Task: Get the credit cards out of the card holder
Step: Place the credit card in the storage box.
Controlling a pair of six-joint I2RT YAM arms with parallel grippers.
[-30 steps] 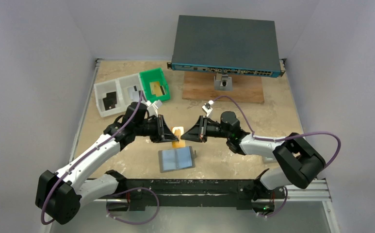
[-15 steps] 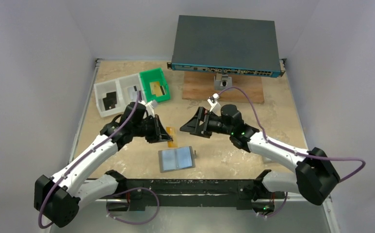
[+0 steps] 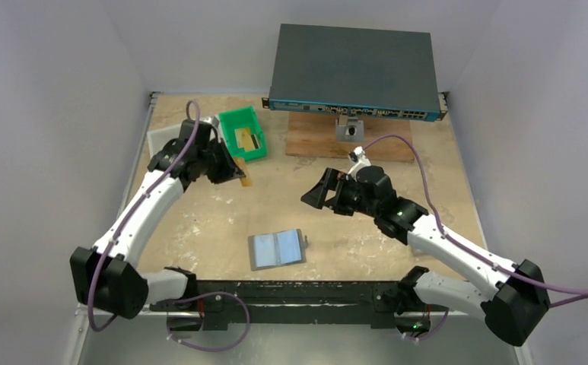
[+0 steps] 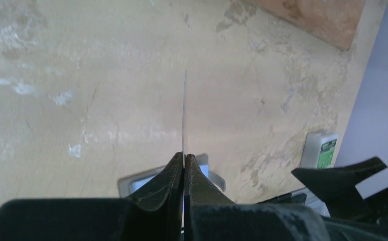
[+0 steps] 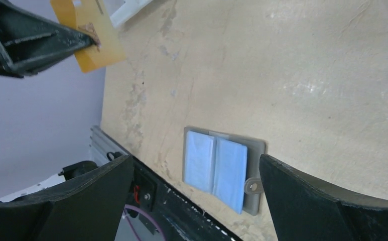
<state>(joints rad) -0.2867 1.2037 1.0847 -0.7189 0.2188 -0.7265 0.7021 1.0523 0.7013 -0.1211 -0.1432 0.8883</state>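
Grey ported box (image 3: 354, 67) above a wooden board (image 3: 386, 143), green tray (image 3: 237, 114) nearby.

Scuffed matt wooden table (image 3: 214, 220); card holder (image 3: 277, 249) with clear plastic pockets.

white arms (image 3: 140, 217), blk joints (image 3: 116, 277), purple cables (image 3: 397, 138)

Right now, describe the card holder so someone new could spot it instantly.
On the tan table, look just beyond the black rail carrying both arm bases, about midway between them. The card holder lies there alone, opened flat: a small grey square with two bluish clear pockets, unlike the green tray far back left.
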